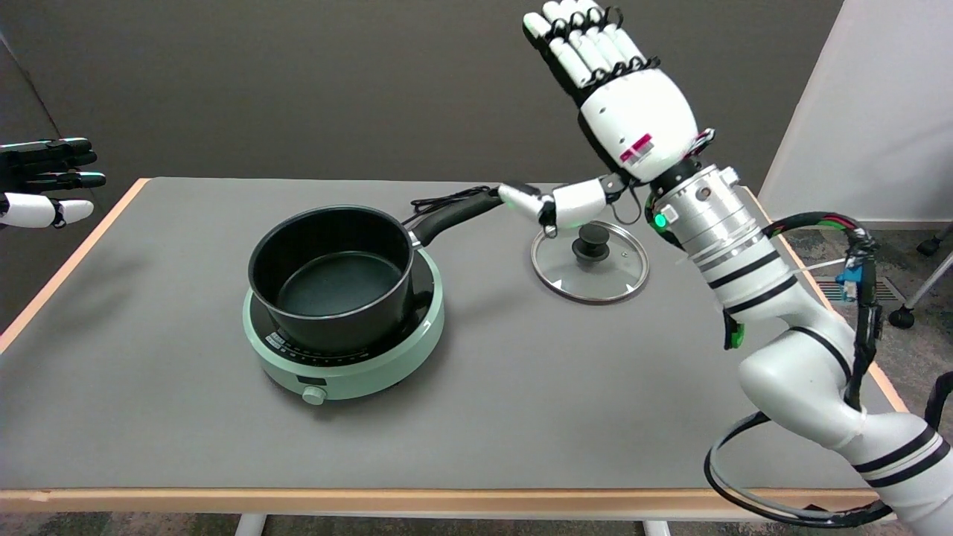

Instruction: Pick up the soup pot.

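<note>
**Right hand open, pot not held**

I find the soup pot [333, 277] seated on the green hotplate [344, 350]. My right hand [612, 104] is raised with fingers spread, holding nothing, thumb tip beside the pot's handle [454, 214]. Glass lid [590, 260] lies on the table [521, 402].

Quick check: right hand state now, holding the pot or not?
Right hand: open, fingers spread, holding nothing; thumb tip near the pot handle, contact cannot be told.

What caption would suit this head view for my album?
Open right hand hovers near the handle of a black soup pot on a green cooker, glass lid beside.
</note>
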Tool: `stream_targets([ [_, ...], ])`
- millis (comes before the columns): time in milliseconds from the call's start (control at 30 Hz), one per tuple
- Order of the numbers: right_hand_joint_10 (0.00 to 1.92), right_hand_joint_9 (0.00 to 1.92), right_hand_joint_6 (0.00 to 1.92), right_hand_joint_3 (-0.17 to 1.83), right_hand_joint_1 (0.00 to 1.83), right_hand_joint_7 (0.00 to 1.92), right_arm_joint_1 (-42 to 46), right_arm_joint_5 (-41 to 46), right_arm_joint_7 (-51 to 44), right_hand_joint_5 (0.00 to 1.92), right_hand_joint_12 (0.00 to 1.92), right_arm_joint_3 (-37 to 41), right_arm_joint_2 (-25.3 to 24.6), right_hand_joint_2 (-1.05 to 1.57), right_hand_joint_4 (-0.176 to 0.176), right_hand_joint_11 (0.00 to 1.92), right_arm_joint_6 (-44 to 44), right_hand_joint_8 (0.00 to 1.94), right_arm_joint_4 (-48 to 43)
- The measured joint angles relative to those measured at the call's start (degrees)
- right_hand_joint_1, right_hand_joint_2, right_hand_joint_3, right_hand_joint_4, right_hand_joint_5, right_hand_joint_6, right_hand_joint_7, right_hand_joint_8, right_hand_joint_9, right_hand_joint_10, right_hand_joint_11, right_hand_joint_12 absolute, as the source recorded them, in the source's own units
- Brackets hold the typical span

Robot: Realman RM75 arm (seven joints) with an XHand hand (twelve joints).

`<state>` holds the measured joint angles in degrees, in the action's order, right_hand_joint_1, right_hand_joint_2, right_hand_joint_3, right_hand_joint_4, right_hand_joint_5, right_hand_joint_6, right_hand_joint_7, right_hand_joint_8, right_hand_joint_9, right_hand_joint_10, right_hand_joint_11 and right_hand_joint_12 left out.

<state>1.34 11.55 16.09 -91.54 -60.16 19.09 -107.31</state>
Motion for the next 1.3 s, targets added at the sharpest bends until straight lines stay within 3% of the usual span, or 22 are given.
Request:
stream_targets([
  [33, 0.00, 0.00, 0.00, 0.72, 0.42, 0.00, 0.16, -0.15, -0.11, 0.00, 0.01, -0.17, 0.09, 0.42, 0.039, 0.00, 0.12, 0.00, 0.00],
  [167, 0.00, 0.00, 0.00, 0.70, 0.43, 0.00, 1.25, -0.73, -0.70, 0.00, 0.01, -0.96, 0.44, 0.43, 0.042, 0.00, 0.84, 0.00, 0.02],
  [233, 0.00, 0.00, 0.01, 0.81, 0.44, 0.00, 1.66, -0.93, -0.93, 0.00, 0.00, -1.24, 0.54, 0.38, 0.036, 0.00, 1.11, 0.00, 0.03],
  [567, 0.00, 0.00, 0.01, 0.82, 0.47, 0.00, 2.70, -1.57, -1.69, 0.00, 0.03, -1.69, 0.83, 0.38, 0.022, 0.00, 1.84, 0.00, -0.03],
  [633, 0.08, 0.00, 0.09, 0.85, 0.47, 0.00, 2.70, -1.67, -1.79, 0.00, 0.15, -1.64, 0.88, 0.40, 0.034, 0.00, 1.99, 0.00, -0.09],
  [700, 0.18, 0.08, 0.08, 0.90, 0.57, 0.07, 2.61, -1.72, -1.87, 0.08, 0.27, -1.60, 0.95, 0.41, 0.036, 0.04, 2.23, 0.07, -0.11],
  [767, 0.18, 0.29, 0.14, 0.93, 0.54, 0.25, 2.39, -1.88, -1.93, 0.23, 0.37, -1.60, 1.04, 0.50, 0.071, 0.16, 2.30, 0.14, -0.11],
  [833, 0.22, 0.42, 0.15, 0.94, 0.56, 0.38, 2.13, -1.96, -1.99, 0.33, 0.44, -1.66, 1.14, 0.55, 0.079, 0.25, 2.30, 0.16, -0.11],
  [900, 0.14, 0.14, 0.14, 0.36, 0.92, 0.14, 1.88, -2.06, -2.03, 0.14, 0.14, -1.74, 1.23, -0.43, 0.117, 0.14, 2.30, 0.14, -0.11],
  [1300, 0.19, 0.19, 0.19, 0.60, 0.94, 0.19, 0.36, -2.39, -2.19, 0.19, 0.19, -2.02, 1.68, -0.51, 0.128, 0.19, 1.31, 0.19, 0.05],
])
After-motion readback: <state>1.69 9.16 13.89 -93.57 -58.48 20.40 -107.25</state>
